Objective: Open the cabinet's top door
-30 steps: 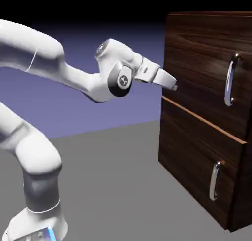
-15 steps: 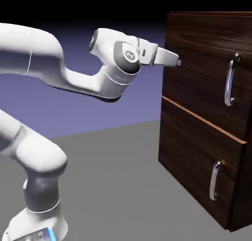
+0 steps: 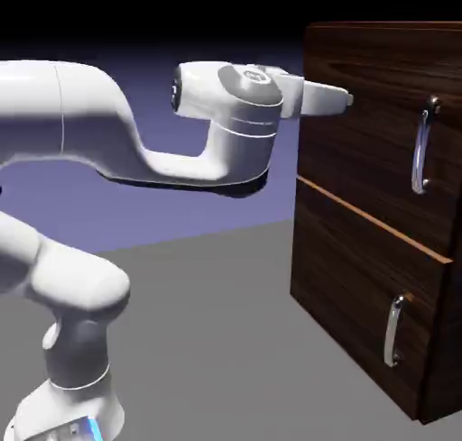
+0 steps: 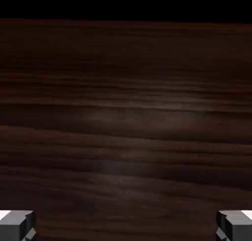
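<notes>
Broadly, step in hand: the approach; the door is not yet gripped or pulled, judging by how things lie.
Cabinet [image 3: 379,250]: tall dark walnut-grain box at the desk's [image 3: 207,340] right side in the exterior view, with two front panels.
Arm [image 3: 108,133]: white, rising from the desk's lower left corner and reaching level toward the cabinet's upper part.
Top door [image 3: 370,133]: the larger upper panel, apparently shut, with a thin lighter seam between it and the lower panel [image 3: 361,295].
Hand view: filled with dark wood grain [image 4: 126,126], so the hand faces the cabinet's wood close up; no handle shows in it.
Top handle [image 3: 421,149]: long curved silver bar near the door's right edge, well apart from the hand.
Lower handle [image 3: 393,331]: smaller silver bar, not the target.
Fingers [image 4: 126,225]: spread wide, with nothing between them; the two grey tips sit at the hand view's bottom corners.
Fingers' place: at the cabinet's upper left edge in the exterior view, near the wood; contact cannot be told.
Next move, as a judgement: carry the hand across the door's face to the top handle, line the spread fingers around the bar, close, then pull outward.
</notes>
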